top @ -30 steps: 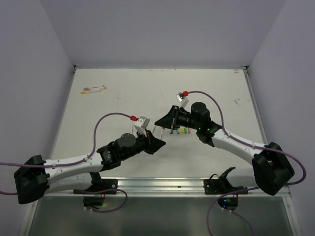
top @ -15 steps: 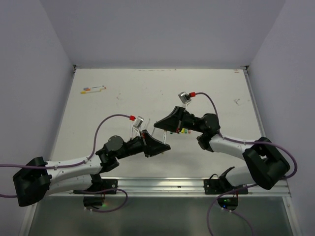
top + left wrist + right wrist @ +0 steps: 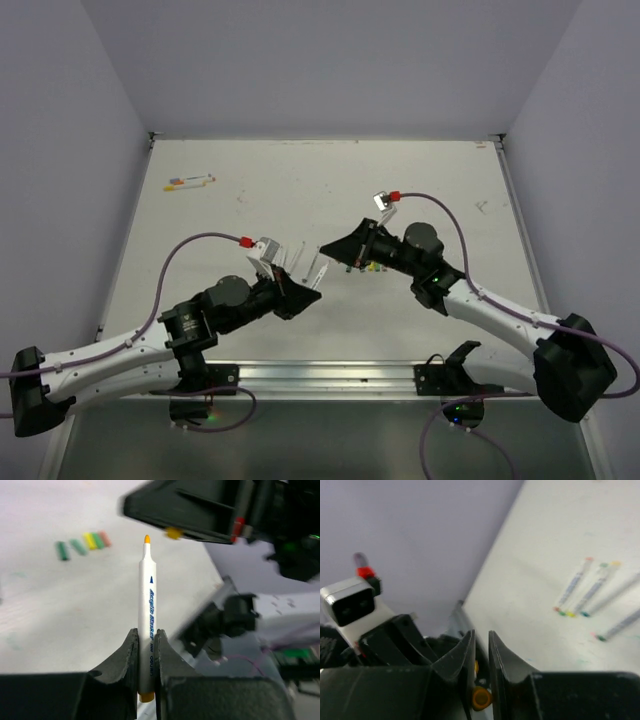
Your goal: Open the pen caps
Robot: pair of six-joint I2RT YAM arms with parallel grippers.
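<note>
table [image 3: 420,180]: under everything listed here.
left gripper [image 3: 310,292]: left of centre, towards the near side.
right gripper [image 3: 326,250]: just behind and right of the left gripper, tips apart.
gripped cap [image 3: 481,698]: between the right gripper's fingers.
held pen [image 3: 147,610]: between the left gripper's fingers, tip just beside the gripped cap, not touching.
loose caps [image 3: 366,267]: in a row on the table, beside the right gripper.
far pens [image 3: 190,182]: on the table's far left, well apart from both grippers.

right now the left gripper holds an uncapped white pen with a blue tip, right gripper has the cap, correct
The tip is orange, not blue, as the left wrist view shows. The left gripper does hold the uncapped pen; the right gripper has the cap.
</note>
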